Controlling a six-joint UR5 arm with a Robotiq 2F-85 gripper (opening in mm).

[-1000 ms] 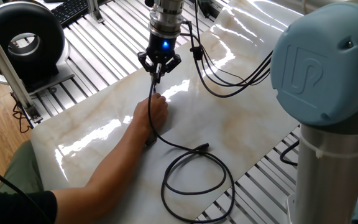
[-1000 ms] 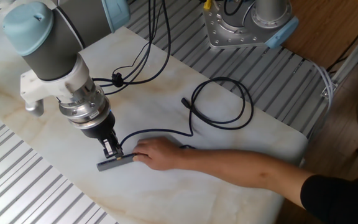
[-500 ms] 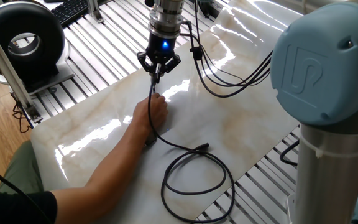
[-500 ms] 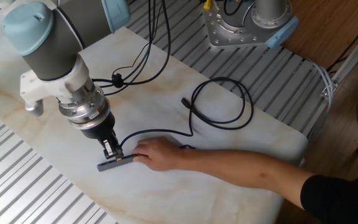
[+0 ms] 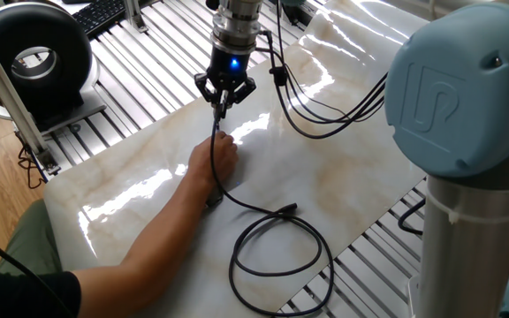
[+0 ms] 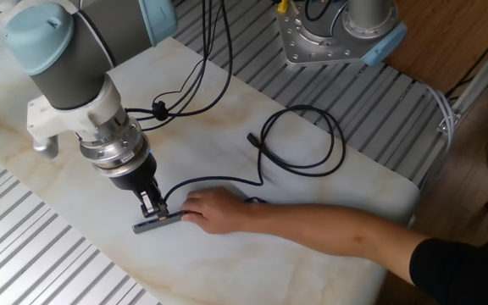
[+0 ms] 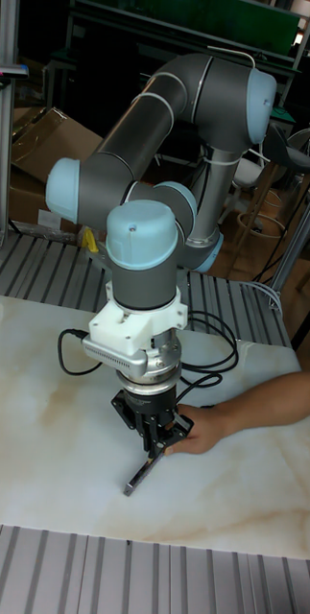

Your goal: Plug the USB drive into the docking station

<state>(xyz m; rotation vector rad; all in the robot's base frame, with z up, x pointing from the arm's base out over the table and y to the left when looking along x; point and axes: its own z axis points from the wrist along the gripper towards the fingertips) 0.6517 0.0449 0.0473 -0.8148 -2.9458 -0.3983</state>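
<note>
My gripper (image 6: 151, 205) points straight down, shut on the USB drive (image 6: 149, 201), a small black plug. Its thin black cable (image 6: 227, 179) runs off into a loop (image 6: 305, 141) on the marble. Directly under the plug lies the docking station (image 6: 156, 222), a slim grey bar flat on the slab, and the plug's tip appears to touch it. A person's hand (image 6: 211, 208) presses on the bar's right end. In the tall fixed view the gripper (image 7: 155, 443) stands over the same bar (image 7: 142, 473). In one fixed view the gripper (image 5: 224, 108) hangs just beyond the hand (image 5: 220, 155), with the bar mostly hidden.
The person's forearm (image 6: 337, 233) crosses the slab from the right. The robot's own cables (image 5: 316, 115) hang beside the wrist. Slatted aluminium (image 6: 49, 254) surrounds the marble. A black ring-shaped device (image 5: 34, 53) stands at one corner, and a second arm's base (image 6: 333, 34) at another.
</note>
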